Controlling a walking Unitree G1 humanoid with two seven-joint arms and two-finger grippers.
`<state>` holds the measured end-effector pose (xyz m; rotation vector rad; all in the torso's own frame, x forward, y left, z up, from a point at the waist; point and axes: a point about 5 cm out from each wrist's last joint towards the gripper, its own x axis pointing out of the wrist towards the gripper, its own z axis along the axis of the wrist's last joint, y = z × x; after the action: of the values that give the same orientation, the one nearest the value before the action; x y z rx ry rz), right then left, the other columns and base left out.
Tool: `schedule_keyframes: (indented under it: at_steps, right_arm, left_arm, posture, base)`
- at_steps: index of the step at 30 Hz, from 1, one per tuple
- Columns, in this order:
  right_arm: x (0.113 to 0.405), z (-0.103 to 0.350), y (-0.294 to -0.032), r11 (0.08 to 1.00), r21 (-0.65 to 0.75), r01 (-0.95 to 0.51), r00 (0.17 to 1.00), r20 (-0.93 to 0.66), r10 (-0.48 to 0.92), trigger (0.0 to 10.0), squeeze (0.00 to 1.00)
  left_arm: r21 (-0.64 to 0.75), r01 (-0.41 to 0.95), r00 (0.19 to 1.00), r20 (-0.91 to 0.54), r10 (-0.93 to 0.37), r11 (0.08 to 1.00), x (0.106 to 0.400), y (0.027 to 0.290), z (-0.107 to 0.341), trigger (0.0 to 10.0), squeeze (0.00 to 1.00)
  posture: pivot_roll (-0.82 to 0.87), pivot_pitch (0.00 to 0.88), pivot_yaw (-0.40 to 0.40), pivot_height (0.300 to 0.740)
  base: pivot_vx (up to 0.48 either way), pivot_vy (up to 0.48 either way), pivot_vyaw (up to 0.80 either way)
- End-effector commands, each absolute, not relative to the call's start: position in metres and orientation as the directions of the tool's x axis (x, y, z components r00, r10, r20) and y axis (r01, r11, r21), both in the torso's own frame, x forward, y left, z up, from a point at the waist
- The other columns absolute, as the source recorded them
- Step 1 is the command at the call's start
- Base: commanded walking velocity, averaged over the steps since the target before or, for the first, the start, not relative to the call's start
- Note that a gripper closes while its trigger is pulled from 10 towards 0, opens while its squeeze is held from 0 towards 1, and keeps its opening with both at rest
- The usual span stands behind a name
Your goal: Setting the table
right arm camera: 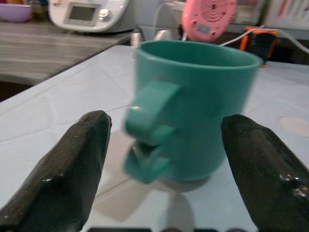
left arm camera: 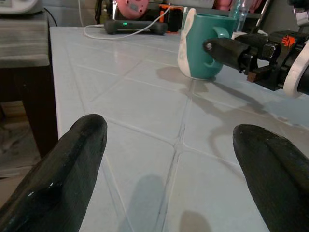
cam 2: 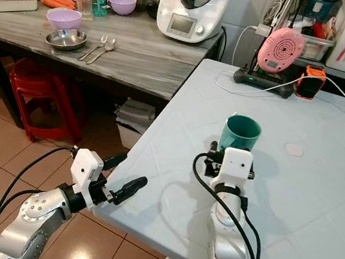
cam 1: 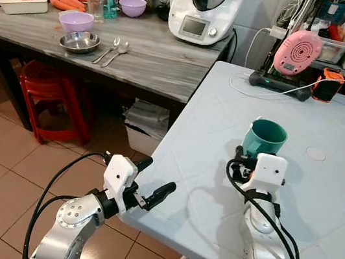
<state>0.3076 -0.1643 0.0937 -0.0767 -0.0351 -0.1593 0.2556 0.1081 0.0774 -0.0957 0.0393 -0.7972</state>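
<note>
Right gripper (right arm camera: pixel 161 159), fingers spread wide and holding nothing, sits low over the pale blue tiled table (cam 1: pixel 191 132) with the teal mug (right arm camera: pixel 193 106) upright just ahead between them, handle toward it, no legible markings; left gripper (cam 1: pixel 151 182) open at the table's edge.

mug (right arm camera: pixel 193 106): glossy teal ceramic; table (cam 1: pixel 320 192): smooth pale tile; counter (cam 1: pixel 158 55): grey wood grain; bowl (cam 1: pixel 79 41): shiny metal

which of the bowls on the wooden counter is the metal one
The steel bowl, nearest the counter's front edge beside the fork and spoon. It is shiny silver and shallow; the two purple bowls behind it look like plastic.
</note>
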Motion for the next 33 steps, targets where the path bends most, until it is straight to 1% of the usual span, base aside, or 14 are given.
schedule_keyframes:
  at_steps: [1, 7, 10, 21, 33]
  right_arm:
    - [0.3072, 0.0935, -0.1675, 0.981, -0.078, 0.175, 0.984, 0.046, -0.172, 0.0, 0.00]
    - [0.3026, 0.0906, -0.1761, 0.971, -0.092, 0.219, 0.975, 0.050, -0.215, 0.0, 0.00]
    - [0.3027, 0.0907, -0.1766, 0.970, -0.092, 0.224, 0.974, 0.052, -0.220, 0.0, 0.00]
    - [0.3093, 0.0940, -0.1756, 0.972, -0.093, 0.215, 0.976, 0.060, -0.210, 0.0, 0.00]
    - [0.3096, 0.0932, -0.1758, 0.973, -0.091, 0.212, 0.976, 0.061, -0.207, 0.0, 0.00]
  left_arm:
    - [-0.099, 0.726, 0.684, 0.008, -0.729, 0.681, 0.2549, 0.1073, 0.0800, 10.0, 0.00]
    - [-0.113, 0.749, 0.657, 0.010, -0.753, 0.652, 0.2532, 0.1027, 0.0797, 10.0, 0.00]
    - [-0.113, 0.751, 0.655, 0.010, -0.755, 0.650, 0.2535, 0.1024, 0.0798, 10.0, 0.00]
    - [-0.111, 0.753, 0.654, 0.012, -0.756, 0.649, 0.2554, 0.1017, 0.0819, 10.0, 0.00]
    - [-0.125, 0.763, 0.642, 0.023, -0.767, 0.635, 0.2547, 0.1005, 0.0828, 10.0, 0.00]
  posture:
    - [0.00, 0.000, 0.020, 0.740]
    - [0.00, 0.000, 0.020, 0.740]
    - [-0.01, 0.000, 0.032, 0.740]
    - [-0.01, 0.000, 0.031, 0.740]
    - [-0.01, 0.000, 0.030, 0.740]
  base:
    - [0.000, 0.000, 0.00]
    - [0.000, 0.000, 0.00]
    - [0.000, 0.000, 0.00]
    - [0.000, 0.000, 0.00]
    - [0.000, 0.000, 0.00]
